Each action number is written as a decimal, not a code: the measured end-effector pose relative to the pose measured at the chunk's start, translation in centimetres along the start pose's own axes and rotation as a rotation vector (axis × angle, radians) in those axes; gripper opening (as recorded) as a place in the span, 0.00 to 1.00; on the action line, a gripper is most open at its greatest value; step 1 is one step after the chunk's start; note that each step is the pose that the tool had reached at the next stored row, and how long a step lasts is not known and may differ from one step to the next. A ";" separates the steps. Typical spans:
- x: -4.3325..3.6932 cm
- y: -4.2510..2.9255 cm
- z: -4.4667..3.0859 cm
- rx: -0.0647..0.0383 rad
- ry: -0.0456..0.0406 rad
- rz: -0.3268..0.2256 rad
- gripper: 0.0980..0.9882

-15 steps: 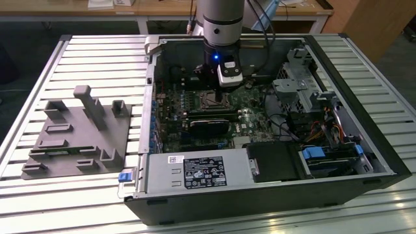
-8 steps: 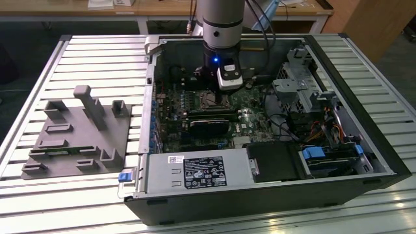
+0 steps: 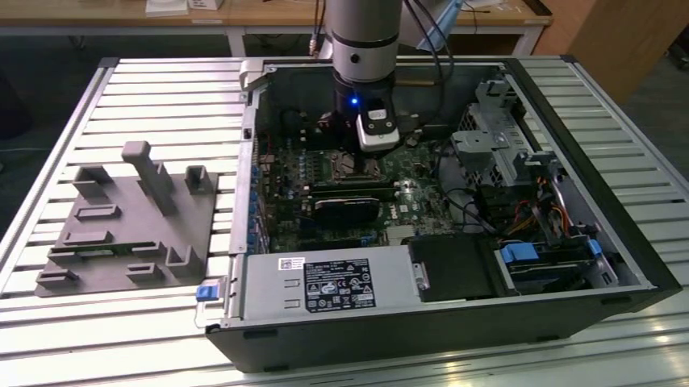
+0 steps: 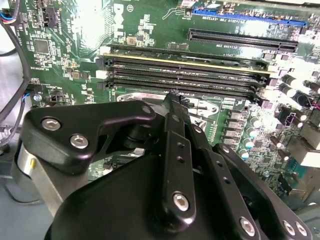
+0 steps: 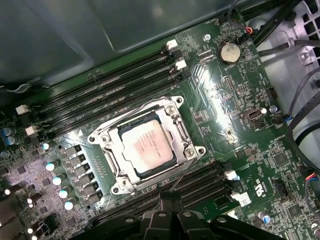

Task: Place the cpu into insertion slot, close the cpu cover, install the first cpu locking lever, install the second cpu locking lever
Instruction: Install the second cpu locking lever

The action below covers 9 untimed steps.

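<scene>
Closest to us, our gripper point(image 4: 172, 97) has its fingers drawn together to a closed tip with nothing between them, which suits pushing a thin part better than grasping. That tip hangs just over the socket edge. Beyond it the cpu point(image 5: 145, 147) already lies flat in the insertion slot point(image 5: 114, 135), with the cpu cover point(image 5: 172, 117) down around it as a frame. Farther off, the computer case point(image 3: 603, 234) lies open on the slatted table point(image 3: 161, 89), so we reach straight down.

Slatted metal worktop point(image 3: 161, 89). Resting on it: open computer case point(image 3: 431, 322) towards the exterior view's right, grey moulded fixture block point(image 3: 129, 234) towards its left, apart from the case.
</scene>
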State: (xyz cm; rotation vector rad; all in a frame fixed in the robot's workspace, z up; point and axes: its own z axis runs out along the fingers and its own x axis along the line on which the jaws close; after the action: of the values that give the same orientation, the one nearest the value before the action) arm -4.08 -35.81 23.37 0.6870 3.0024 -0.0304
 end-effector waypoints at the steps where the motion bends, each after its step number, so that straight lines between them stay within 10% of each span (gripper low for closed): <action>1: 0.01 -0.01 0.01 0.000 0.0000 0.000 0.01; 9: 0.43 -0.27 0.24 -0.006 0.0027 0.000 0.01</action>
State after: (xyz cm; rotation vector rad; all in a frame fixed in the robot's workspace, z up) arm -4.57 -35.87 23.11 0.6876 3.0037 -0.0203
